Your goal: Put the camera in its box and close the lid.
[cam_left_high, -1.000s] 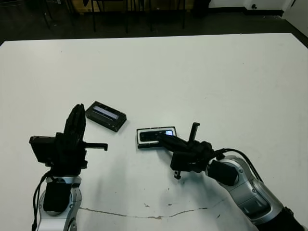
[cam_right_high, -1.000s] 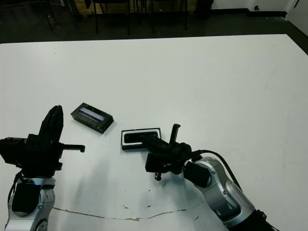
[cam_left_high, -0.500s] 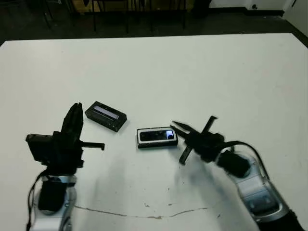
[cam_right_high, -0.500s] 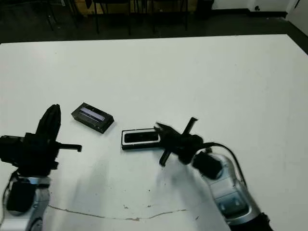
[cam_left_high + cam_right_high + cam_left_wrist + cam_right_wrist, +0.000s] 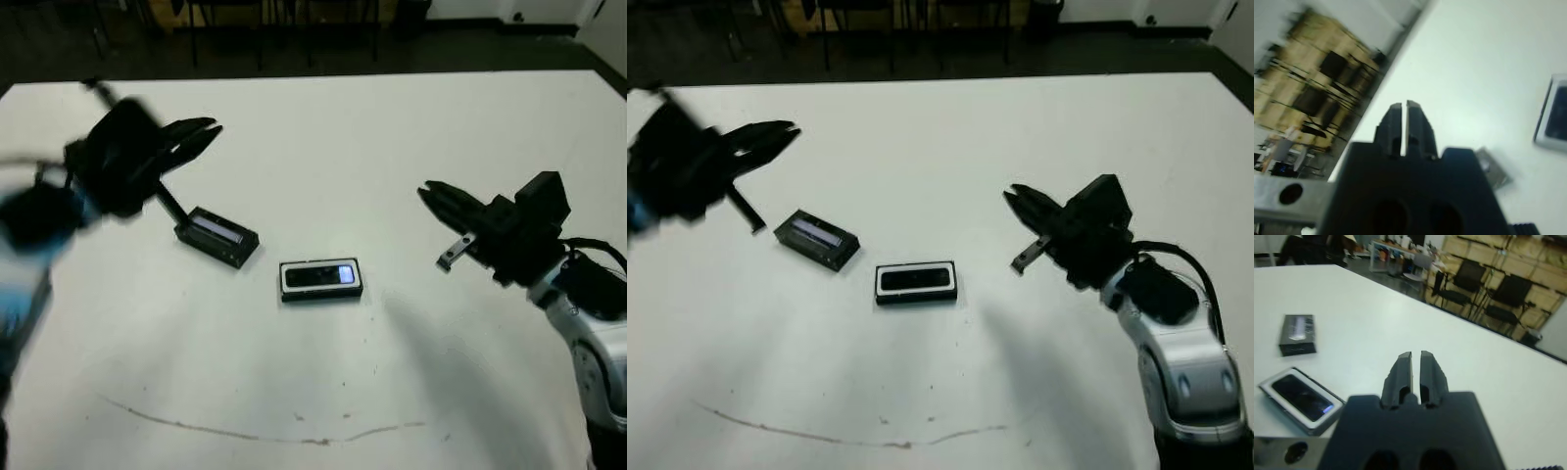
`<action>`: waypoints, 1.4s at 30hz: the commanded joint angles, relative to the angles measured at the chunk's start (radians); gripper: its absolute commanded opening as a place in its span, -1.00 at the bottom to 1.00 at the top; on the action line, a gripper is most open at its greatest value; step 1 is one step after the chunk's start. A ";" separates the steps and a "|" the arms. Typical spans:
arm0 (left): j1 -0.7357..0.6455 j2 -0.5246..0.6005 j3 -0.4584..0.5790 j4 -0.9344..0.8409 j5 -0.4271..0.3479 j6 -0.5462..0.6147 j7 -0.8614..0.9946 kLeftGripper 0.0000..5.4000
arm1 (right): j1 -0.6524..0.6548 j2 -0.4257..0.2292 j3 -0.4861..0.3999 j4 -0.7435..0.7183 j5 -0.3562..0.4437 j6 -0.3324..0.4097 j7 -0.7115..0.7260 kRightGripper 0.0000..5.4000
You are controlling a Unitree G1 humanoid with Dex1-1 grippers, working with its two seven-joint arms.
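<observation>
Left eye view gives you the clearest layout of the white table (image 5: 392, 127). Take the box (image 5: 321, 281) as the centre of the clock. It lies flat near the middle of the table, long side running 9 to 3 o'clock, with its white lining visible as a thin border. The camera (image 5: 320, 277) sits inside the box, glossy screen face up, a small bright patch showing toward its 3 o'clock end.

The lid (image 5: 217, 236) lies at about 10 o'clock from the box, near it but not touching, angled so its long side runs from 10 toward 4 o'clock. You can read the pale grey strip along its top. The box is uncovered.

The left gripper (image 5: 201, 135) is raised above the table at about 10 o'clock from the box, beyond the lid. It is motion-blurred in the head views; the left wrist view shows its fingers (image 5: 1394, 122) pressed nearly together with only a thin slit between them, holding nothing.

The right gripper (image 5: 433, 193) is at about 2 o'clock from the box, well apart from it, pointing toward 9 o'clock. In the right wrist view its fingers (image 5: 1402, 372) stand close together with a narrow gap, gripping nothing.
</observation>
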 commanded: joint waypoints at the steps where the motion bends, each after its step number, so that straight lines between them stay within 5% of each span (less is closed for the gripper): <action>1: -0.143 -0.047 -0.159 0.235 0.063 0.021 -0.117 -1.00 | 0.012 0.007 0.013 0.037 -0.016 -0.013 -0.030 -1.00; 9: -0.353 -0.263 -0.377 0.725 0.205 -0.125 -0.250 -1.00 | 0.083 0.027 -0.009 0.044 0.013 -0.042 -0.054 -1.00; 20: -0.346 -0.441 -0.399 0.931 0.328 -0.161 -0.146 -1.00 | 0.155 0.023 0.019 0.000 0.016 -0.029 -0.076 -1.00; 27: -0.353 -0.453 -0.404 0.997 0.361 -0.237 -0.167 -1.00 | 0.183 0.033 0.040 -0.006 0.004 -0.073 -0.080 -1.00; 33: -0.393 -0.466 -0.466 1.008 0.421 -0.121 -0.331 -1.00 | 0.211 0.045 0.041 0.034 0.015 -0.181 -0.051 -1.00; 42: -0.336 -0.308 -0.530 0.718 0.462 -0.152 -0.594 -1.00 | 0.216 0.043 0.042 0.042 0.028 -0.212 -0.041 -1.00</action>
